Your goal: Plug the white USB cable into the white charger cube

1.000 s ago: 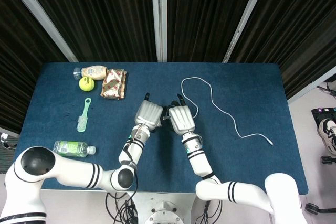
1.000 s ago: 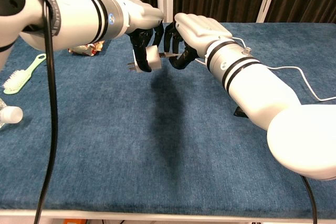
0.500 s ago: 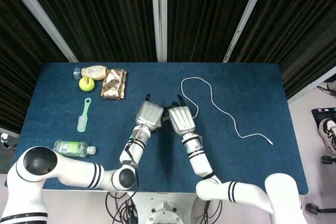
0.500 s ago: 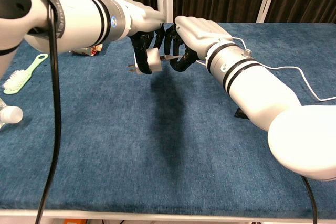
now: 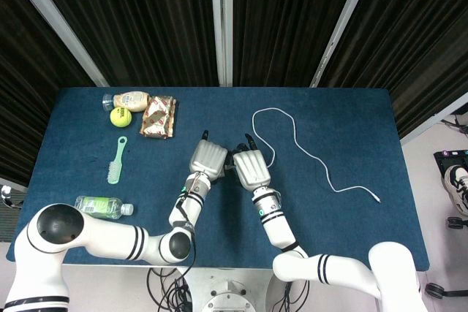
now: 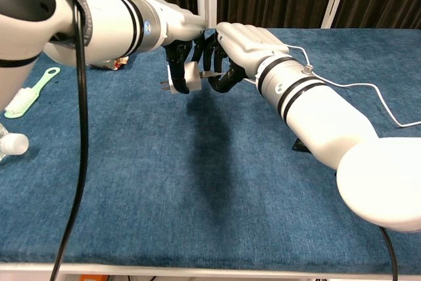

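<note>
1. Along the table's [image 5: 351, 202] left part, well away from the work, lie the things that play no part: a clear water bottle [image 5: 103, 207] near the front left edge, a mint-green brush [image 5: 116, 160] behind it, and toward the back left corner a yellow tennis ball [image 5: 121, 116], a small jar [image 5: 130, 99] and a snack packet [image 5: 159, 117].
2. The left hand [image 6: 176, 25] is raised above the middle of the table, its dark fingers [image 6: 176, 54] closed around the white charger cube [image 6: 186, 77]. The cube's metal prongs point toward the table's left edge, so the socket face looks toward the other hand; this hold seems meant to offer the port and brace the cube against a push.
3. The right hand [image 6: 240, 39] meets it from the right, fingers curled in and pinching the plug end of the white USB cable [image 5: 307, 150]. The metal plug tip [image 6: 206, 75] sits right at the cube's face; whether it has entered the socket I cannot tell.
4. From that hand the cable loops toward the back edge, then trails to the right, its free end lying on the cloth toward the right edge. That slack likely keeps the cable from tugging at the plug.
5. By my judgement, the job is at the insertion step itself, where alignment matters most.
</note>
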Available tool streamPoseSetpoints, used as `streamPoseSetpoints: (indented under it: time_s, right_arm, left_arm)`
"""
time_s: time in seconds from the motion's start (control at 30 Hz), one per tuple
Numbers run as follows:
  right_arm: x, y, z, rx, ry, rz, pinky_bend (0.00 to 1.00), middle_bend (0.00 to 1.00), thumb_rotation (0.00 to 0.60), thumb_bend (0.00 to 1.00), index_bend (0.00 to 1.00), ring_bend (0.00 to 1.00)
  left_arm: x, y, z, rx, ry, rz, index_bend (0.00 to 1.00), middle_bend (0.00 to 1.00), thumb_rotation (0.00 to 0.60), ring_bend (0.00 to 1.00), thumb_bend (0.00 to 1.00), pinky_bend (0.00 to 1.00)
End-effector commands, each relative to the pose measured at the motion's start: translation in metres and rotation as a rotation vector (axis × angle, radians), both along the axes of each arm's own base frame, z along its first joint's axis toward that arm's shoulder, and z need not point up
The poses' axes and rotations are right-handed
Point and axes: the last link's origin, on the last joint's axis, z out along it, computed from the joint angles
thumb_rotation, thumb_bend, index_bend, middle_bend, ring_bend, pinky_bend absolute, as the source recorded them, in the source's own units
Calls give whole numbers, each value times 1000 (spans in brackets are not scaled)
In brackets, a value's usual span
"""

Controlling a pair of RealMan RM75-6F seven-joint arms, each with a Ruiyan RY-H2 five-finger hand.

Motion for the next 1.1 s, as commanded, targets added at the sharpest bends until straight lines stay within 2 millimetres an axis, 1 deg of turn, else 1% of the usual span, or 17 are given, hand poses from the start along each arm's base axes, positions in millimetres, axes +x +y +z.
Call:
streamPoseSetpoints:
  time_s: [0.03,0.2,0.57,0.6,0.7,0.77,0.87,1.1]
  right_arm:
    - [0,1,0,3,0,1,11,494,600,503,666,266]
    - [0,1,-1,7,-4,-3,11,493,600,501,667,266]
    - [-2,1,-5,21,-13,-13,11,480,600,459,657,266]
    - [-3,1,-5,23,-14,-15,11,474,600,444,641,264]
    - [-5,0,-3,26,-20,-19,10,454,600,385,548,251]
    - [-6,0,-2,25,-21,-20,10,445,600,366,496,250]
    - [-8,0,-2,29,-24,-24,9,439,600,364,458,250]
    - [-10,0,1,25,-27,-27,6,436,600,364,423,250]
  left_arm:
    - [0,1,-1,0,1,3,488,534,574,407,203,83]
    - [1,2,-2,-3,-4,7,488,535,574,411,203,84]
    - [2,2,-5,-7,-11,3,488,535,574,410,201,86]
    - [1,2,-5,-7,-11,3,488,535,574,410,201,86]
    - [0,2,-4,-7,-11,3,488,535,575,411,201,86]
    - [0,1,-4,-9,-12,1,488,535,572,411,201,86]
    - [0,0,-4,-10,-13,-3,488,535,575,410,202,86]
    - [1,-1,-3,-10,-15,-8,488,535,576,411,201,87]
